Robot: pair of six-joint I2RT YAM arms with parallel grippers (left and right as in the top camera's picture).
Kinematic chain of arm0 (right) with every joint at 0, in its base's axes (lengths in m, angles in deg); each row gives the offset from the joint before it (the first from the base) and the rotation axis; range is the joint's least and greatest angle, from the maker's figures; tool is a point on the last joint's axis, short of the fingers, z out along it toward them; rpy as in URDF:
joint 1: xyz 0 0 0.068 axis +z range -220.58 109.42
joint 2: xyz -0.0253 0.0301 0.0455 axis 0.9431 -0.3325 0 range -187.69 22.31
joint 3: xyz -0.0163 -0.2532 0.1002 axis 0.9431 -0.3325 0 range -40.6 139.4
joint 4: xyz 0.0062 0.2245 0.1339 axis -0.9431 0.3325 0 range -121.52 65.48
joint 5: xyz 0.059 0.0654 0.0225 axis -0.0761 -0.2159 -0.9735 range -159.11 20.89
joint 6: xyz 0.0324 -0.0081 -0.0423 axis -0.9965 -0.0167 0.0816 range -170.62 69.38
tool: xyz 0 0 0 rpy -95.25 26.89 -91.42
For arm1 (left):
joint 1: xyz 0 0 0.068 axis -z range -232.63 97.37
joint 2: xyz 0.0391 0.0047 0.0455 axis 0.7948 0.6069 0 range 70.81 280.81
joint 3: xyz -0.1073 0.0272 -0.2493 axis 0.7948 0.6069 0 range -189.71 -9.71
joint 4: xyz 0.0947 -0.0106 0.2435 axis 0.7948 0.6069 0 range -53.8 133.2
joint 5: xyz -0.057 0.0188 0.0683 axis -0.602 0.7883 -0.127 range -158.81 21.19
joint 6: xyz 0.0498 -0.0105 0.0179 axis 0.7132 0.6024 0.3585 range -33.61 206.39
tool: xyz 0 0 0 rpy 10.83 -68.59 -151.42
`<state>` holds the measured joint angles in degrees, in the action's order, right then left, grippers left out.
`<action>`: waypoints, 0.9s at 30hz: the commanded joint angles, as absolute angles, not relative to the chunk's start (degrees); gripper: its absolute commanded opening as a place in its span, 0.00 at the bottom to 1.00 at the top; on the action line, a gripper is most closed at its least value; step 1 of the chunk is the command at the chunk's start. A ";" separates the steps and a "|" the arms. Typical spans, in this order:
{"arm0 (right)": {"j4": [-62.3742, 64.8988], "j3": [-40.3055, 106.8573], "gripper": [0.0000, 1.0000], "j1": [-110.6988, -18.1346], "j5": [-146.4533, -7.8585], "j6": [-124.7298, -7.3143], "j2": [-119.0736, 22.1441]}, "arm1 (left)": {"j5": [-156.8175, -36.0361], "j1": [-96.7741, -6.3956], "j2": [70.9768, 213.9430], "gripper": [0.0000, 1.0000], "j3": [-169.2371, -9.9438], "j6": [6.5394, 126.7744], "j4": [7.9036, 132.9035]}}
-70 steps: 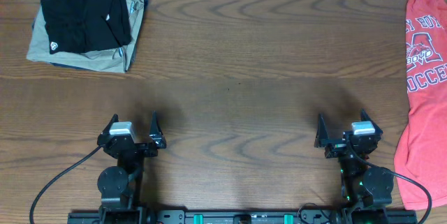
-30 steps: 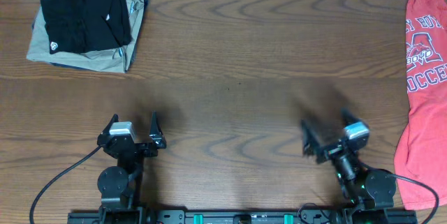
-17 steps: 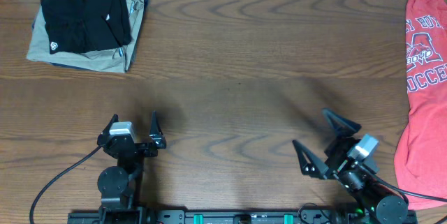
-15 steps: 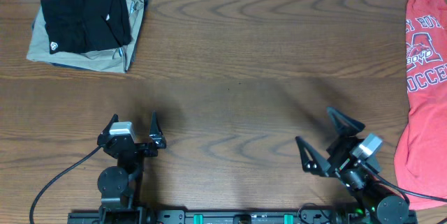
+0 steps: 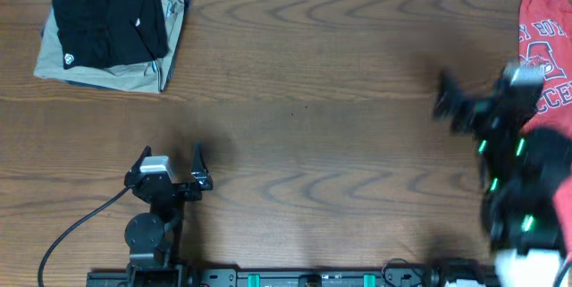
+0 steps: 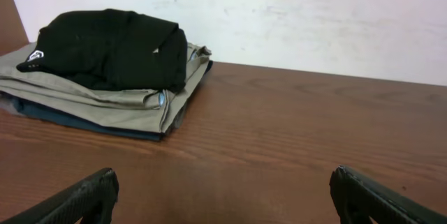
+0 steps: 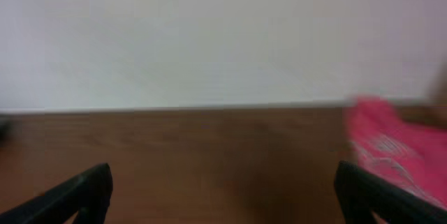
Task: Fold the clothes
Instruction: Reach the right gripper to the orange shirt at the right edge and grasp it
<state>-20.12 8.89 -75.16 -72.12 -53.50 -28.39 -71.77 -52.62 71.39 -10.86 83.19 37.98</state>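
Clothes (image 7: pixel 392 148) right of right gripper (image 7: pixel 223 183), apart.

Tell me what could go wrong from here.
1. The T-shirt lies at the overhead view's right edge, partly cut off, so grasp points there may be misjudged.
2. The right gripper, open, shows motion blur beside it overhead; a fast approach might bunch the cloth.
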 commanded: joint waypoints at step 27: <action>13.56 61.39 0.94 -116.69 -53.06 -43.25 -94.64 | -70.94 -52.93 71.04 0.98 -9.94 82.71 40.06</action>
<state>13.91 60.19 -114.09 -54.06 -43.66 -92.04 -71.77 -52.62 71.39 -10.88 83.19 38.00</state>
